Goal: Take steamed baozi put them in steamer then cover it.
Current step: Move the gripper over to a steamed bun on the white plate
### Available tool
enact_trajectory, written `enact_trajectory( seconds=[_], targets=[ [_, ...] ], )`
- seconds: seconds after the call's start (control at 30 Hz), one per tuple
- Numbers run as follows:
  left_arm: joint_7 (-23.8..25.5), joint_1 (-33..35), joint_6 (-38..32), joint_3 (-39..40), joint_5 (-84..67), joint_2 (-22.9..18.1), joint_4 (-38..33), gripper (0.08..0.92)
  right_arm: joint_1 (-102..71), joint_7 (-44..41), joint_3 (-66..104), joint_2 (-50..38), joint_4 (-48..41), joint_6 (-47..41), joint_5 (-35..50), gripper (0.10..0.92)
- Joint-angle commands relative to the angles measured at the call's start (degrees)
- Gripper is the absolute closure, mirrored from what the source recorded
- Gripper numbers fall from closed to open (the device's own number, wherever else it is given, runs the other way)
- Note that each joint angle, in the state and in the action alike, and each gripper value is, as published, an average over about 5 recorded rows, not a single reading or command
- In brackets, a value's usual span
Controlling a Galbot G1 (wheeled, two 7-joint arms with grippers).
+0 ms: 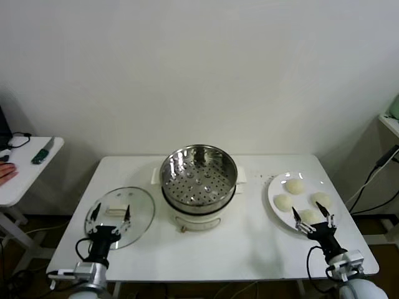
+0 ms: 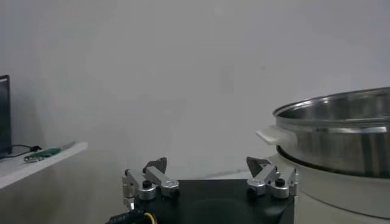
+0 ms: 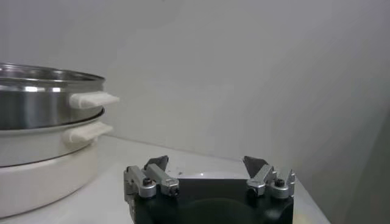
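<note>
Centrally on the white table [image 1: 206, 255] stands the steamer [image 1: 199, 177], a shiny steel basket with a perforated bottom, open at the top and sitting on a white pot base [image 1: 196, 219]. Four steamed baozi [image 1: 293, 186] lie on a white plate [image 1: 273, 192] at the right side of the table, well apart from the steamer. To the left of the steamer the cover [image 1: 120, 217], a clear glass lid with a metal rim and a flat cream handle, lies flat on the table. At the near left the left gripper [image 1: 111, 213] hangs over the near part of the cover with its fingers spread and nothing between them; it is well above the glass. At the near right the right gripper [image 1: 310, 212] hovers over the near edge of the plate, well above the nearest baozi, its fingers likewise spread wide and empty. Each wrist view shows that arm's own gripper, left [image 2: 208, 169] and right [image 3: 208, 167], spread apart, with the steamer's rim and a cream side handle [image 3: 92, 99] off to one side. Far left, a small white side table [image 1: 19, 171] carries a green-handled tool [image 1: 42, 153].
</note>
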Motion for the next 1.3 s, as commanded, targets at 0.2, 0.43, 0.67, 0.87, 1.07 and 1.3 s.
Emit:
enact_trajectory(
  seconds=[0.2,0.43,0.67,0.87,1.07,1.3],
  targets=[
    [-0.7,0.7,-0.1,0.4,-0.5,0.7,-0.8,0.177,9.9,-17.3,-3.5,-18.5,-3.2,-10.8,-8.0,0.203],
    [-1.0,1.5,-0.5,0.6,-0.6,0.9,-1.2,0.177,26.5,-36.4,-17.8,-34.3,-13.6,-11.5,-15.8,0.203],
    [-1.2,1.8,-0.2,0.3,-1.4,1.2,-1.5,0.177,52.9,-47.4,-39.1,-37.8,-28.5,-4.2,-27.6,0.203],
    [-1.9,1.2,1.0,-0.1,-2.4,0.6,-1.8,0.177,74.8,-50.5,-59.8,-35.6,-40.0,-0.8,-30.1,0.203],
    [-2.1,0.7,1.4,-0.3,-2.9,0.7,-1.3,0.177,86.3,-51.1,-69.8,-26.7,-54.2,4.8,-33.3,0.203],
    [-1.9,-0.2,2.0,-0.8,-2.8,1.8,-0.9,0.177,88.9,-50.9,-70.4,-16.0,-67.1,7.9,-39.3,0.203]
  ],
)
